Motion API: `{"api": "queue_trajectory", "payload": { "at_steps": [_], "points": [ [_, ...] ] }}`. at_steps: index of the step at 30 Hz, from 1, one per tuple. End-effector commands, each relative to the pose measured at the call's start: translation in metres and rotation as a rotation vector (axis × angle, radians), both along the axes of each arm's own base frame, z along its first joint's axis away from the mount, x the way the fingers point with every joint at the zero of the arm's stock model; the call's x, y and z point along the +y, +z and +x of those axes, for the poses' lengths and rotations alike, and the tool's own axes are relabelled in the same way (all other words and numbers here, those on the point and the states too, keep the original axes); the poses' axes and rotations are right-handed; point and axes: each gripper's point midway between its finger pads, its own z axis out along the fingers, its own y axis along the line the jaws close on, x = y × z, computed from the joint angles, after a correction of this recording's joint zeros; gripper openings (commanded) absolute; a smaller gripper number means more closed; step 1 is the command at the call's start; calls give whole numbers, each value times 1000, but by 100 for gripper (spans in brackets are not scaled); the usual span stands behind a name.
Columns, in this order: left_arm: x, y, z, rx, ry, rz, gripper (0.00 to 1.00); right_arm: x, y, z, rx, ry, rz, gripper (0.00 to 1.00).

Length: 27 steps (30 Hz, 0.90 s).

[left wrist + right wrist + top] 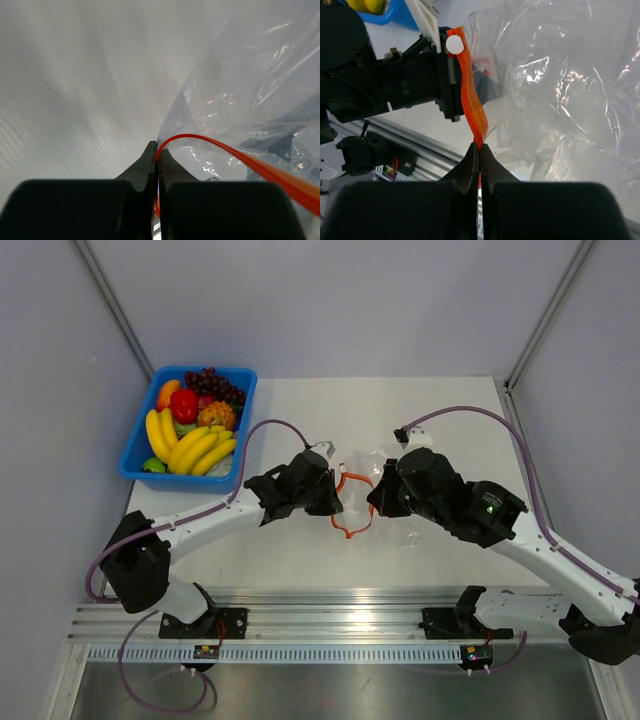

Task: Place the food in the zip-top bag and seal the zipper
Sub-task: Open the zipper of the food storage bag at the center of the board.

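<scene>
The clear crinkly zip-top bag lies at the table's middle between both arms, its red-orange zipper looped open. My left gripper is shut on the zipper strip, seen pinched between its jaws in the left wrist view. My right gripper is shut on the zipper too, at its other side; the bag billows beyond it. The food, yellow bananas with red and orange pieces, lies in the blue tray at the far left, apart from both grippers.
The blue tray stands at the table's back left. A metal rail runs along the near edge by the arm bases. Grey walls close the sides and back.
</scene>
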Motion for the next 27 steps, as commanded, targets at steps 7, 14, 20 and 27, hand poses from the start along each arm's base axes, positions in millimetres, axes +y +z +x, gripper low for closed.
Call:
{"api": "queue_trajectory", "payload": {
  "at_steps": [7, 14, 20, 27],
  "points": [
    [8, 20, 11, -70, -37, -22, 0, 18, -14, 11, -6, -1, 43, 0],
    [34, 45, 25, -137, -44, -46, 10, 36, -57, 32, 48, -51, -36, 0],
    [55, 46, 36, -132, -4, 8, 33, 71, -55, 58, 56, -22, -61, 0],
    [78, 51, 47, -147, 46, 85, 77, 94, -66, 75, 98, -5, -91, 0]
  ]
}}
